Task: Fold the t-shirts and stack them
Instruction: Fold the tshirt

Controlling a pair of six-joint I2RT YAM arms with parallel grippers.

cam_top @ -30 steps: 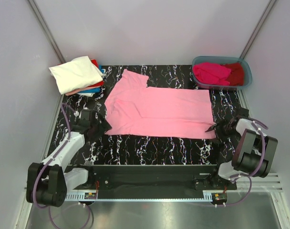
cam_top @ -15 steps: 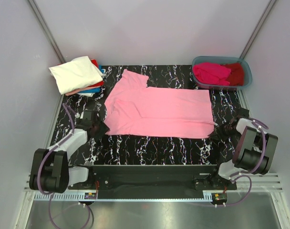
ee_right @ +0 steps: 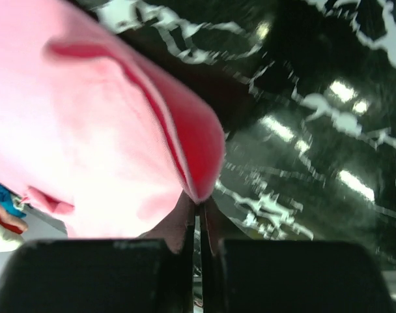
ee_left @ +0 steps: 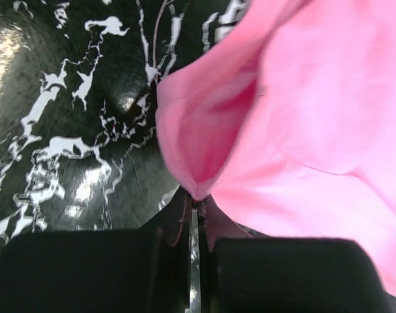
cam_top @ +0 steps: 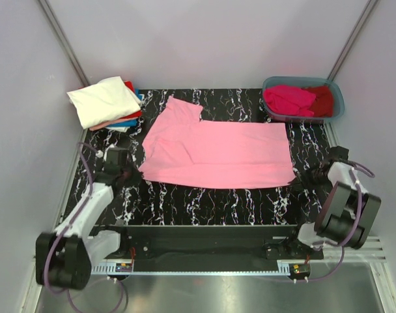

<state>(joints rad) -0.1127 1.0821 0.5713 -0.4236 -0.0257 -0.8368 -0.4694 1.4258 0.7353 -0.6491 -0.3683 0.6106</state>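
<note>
- The pink t-shirt [cam_top: 217,153] is spread flat mid-table [cam_top: 204,199].
- Its near-left corner is pinched in the closed left gripper [ee_left: 193,207], and its near-right corner in the closed right gripper [ee_right: 199,207].
- Only thin hem edges are clamped, so a corner could be lost on lifting.
- A skewed fold is likely if the arms are raised unevenly.

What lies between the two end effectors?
The light pink t-shirt, its near edge running from the left end effector to the right end effector; top view.

Three loose tees: pink tee [cam_top: 217,153], magenta tee [cam_top: 288,100], dark red tee [cam_top: 322,102]; one stack [cam_top: 105,101]; one tub [cam_top: 339,93].
</note>
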